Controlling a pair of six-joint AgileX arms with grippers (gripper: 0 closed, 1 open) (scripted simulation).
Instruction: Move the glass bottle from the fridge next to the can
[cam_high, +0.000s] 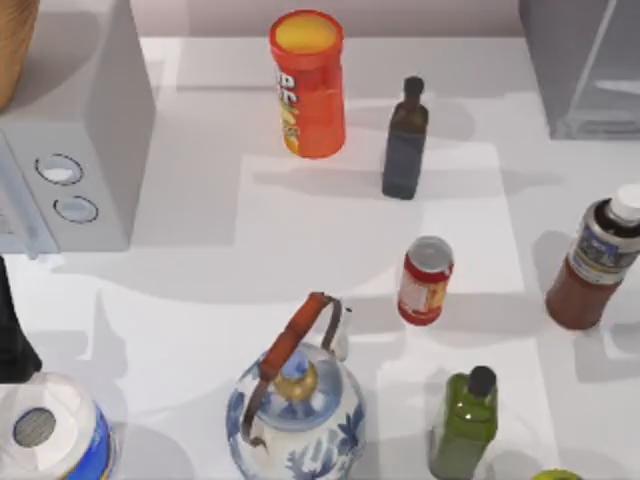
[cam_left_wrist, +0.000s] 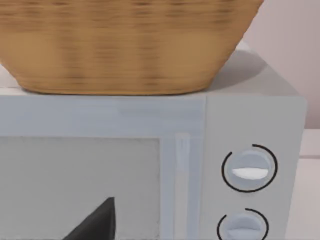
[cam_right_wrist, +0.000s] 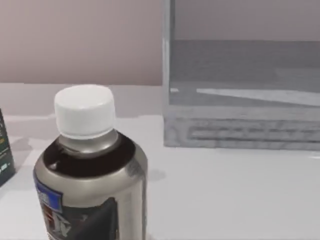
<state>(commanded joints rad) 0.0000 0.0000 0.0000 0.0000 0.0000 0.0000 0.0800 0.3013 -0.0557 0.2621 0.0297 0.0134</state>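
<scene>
**Top view first: glass bottle stands on the table, right of the can**

Top view: the glass bottle (cam_high: 594, 262), reddish-brown with a white cap, stands upright on the white table (cam_high: 200, 260) near the right edge. The red can (cam_high: 425, 281) stands apart from it to the left, with bare table between them. The fridge (cam_high: 585, 65) sits at the far right corner, well behind the bottle. Behind the can stands a dark slim bottle (cam_high: 405, 140), with an orange-red tube (cam_high: 308, 84) to its left. A green bottle (cam_high: 464, 423) stands in front of the can, beside a blue-and-white teapot (cam_high: 296, 405). A microwave (cam_high: 70, 150) occupies the left side, and a paper roll (cam_high: 50, 432) lies at the near left corner.

Left wrist view: the microwave (cam_left_wrist: 150, 165) faces the camera with two round dials, and a woven basket (cam_left_wrist: 125, 45) rests on its top.

Right wrist view: the glass bottle (cam_right_wrist: 92, 165) stands close, cap up, with the fridge (cam_right_wrist: 240, 95) behind it across open table. Whether either gripper's fingers are apart or together cannot be told.
</scene>
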